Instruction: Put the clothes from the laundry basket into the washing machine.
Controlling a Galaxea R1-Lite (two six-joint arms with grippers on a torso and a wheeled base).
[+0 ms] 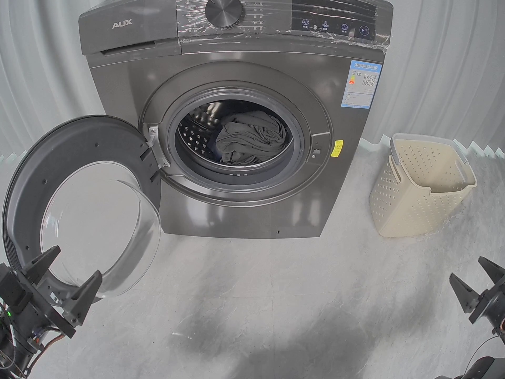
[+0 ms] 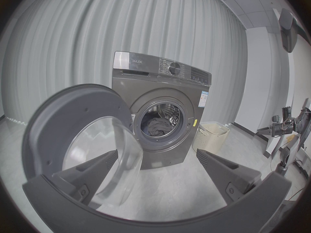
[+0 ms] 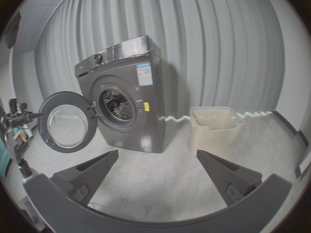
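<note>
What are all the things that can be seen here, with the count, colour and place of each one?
washing machine: one, dark grey, in front of the curtain
door: one, grey rim with clear glass, swung open to the robot's left
clothes: one dark grey bundle, inside the drum
laundry basket: one, cream, on the floor right of the machine, looks empty
curtain: one, pale grey, behind everything
floor: pale grey
left pincer: one, black, open, low beside the door
right pincer: one, black, open, apart from the basket
</note>
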